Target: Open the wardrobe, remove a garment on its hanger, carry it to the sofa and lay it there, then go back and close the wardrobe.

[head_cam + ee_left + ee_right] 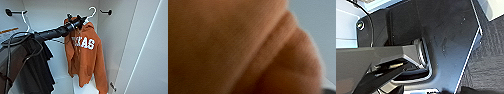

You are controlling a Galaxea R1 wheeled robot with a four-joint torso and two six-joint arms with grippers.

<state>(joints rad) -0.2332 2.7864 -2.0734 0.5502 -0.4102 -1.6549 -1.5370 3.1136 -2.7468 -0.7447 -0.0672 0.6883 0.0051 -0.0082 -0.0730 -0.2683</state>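
Head view: the tall white wardrobe (pixel 117 37) stands open, its plain white back and side walls bare, with one white door (pixel 147 57) swung out at the right. The burnt-orange hooded sweatshirt with white block letters (pixel 83 57) hangs inside on a thin white hanger with a curved hook (pixel 93 11). The hook sits just beside a short black peg (pixel 107 11) on the wall; whether it touches cannot be told. The robot's black left arm reaches in from the left, and the left gripper (pixel 78 21) sits at the sweatshirt's collar by the hanger. It is closed on something there. A dark grey-black garment (pixel 37 67) hangs at the left.

Left wrist view: orange fabric (pixel 230 45) pressed close, pale wall behind.

Right wrist view: dark robot parts above grey carpet (pixel 488 62). The right gripper's state cannot be told.
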